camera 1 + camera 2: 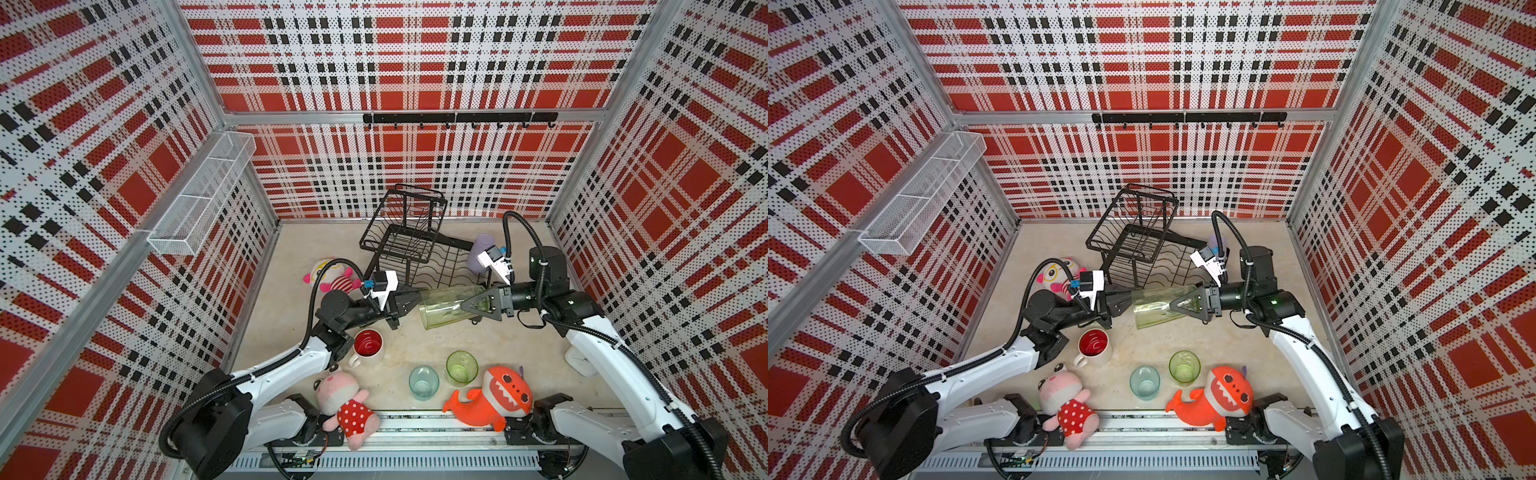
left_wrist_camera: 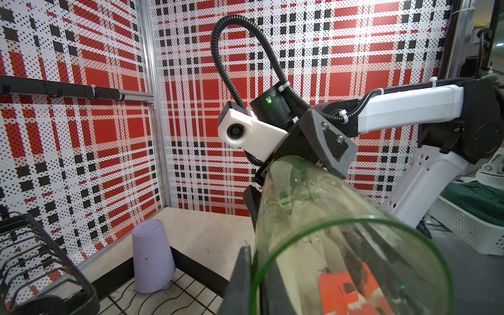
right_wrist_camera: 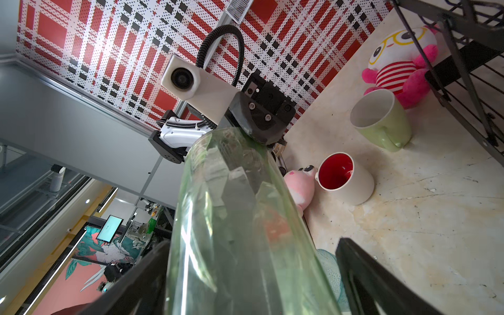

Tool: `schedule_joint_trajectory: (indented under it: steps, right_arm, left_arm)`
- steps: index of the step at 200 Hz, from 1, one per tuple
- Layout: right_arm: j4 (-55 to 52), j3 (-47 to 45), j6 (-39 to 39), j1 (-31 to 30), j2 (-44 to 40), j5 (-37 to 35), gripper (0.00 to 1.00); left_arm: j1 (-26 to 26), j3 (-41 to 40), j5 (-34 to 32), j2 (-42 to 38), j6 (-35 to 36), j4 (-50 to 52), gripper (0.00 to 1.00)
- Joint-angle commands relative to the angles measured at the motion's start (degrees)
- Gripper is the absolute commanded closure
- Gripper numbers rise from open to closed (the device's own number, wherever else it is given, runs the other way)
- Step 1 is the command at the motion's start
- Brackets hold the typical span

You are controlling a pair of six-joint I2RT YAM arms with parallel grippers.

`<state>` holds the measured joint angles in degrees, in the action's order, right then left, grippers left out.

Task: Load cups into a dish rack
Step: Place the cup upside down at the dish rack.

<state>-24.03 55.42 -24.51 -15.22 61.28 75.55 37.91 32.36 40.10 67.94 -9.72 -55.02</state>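
1. Left gripper (image 1: 415, 302): jaws pressed together on the mouth rim of the tall clear green glass (image 1: 442, 306). The left wrist view shows one finger (image 2: 240, 275) outside the wall, right at the green rim.
2. Right gripper (image 1: 463, 307): jaws spread wide astride the glass's base end. The right wrist view shows a finger (image 3: 147, 275) on each side of the glass (image 3: 231, 218). A sliver of gap shows at one side, and contact cannot be told.
3. In both top views the glass lies level in the air, above the middle of the surface (image 1: 519, 345) and just before the near edge of the dish rack (image 1: 405, 237).
4. The rack stands at the surface's far edge. In a top view the lilac tumbler (image 1: 478, 249) is half hidden behind the right wrist camera. The left wrist view shows it whole (image 2: 152, 256), mouth down in a corner of the rack's wire base.
5. The pale green mug (image 3: 381, 120) shows only in the right wrist view, standing upright beside the striped plush (image 3: 395, 68).
6. The white mug with red inside (image 1: 368, 347) stands upright left of centre. The short green glass (image 1: 461, 366) and the teal glass (image 1: 424, 381) stand upright near the near edge.
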Motion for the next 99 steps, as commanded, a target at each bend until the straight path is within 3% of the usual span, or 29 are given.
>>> schedule_joint_trajectory:
  steps: [1, 99]
  right_arm:
    - [1.2, -1.4, 0.4, 0.0, -0.9, -0.2, 0.04]
    - [2.1, -2.7, -0.1, -0.2, -1.6, -1.0, 0.12]
  left_arm:
    - [1.4, 1.2, 1.4, 0.4, 0.6, -7.7, 1.00]
    - [1.5, 4.6, 2.0, 6.4, 2.1, -8.1, 1.00]
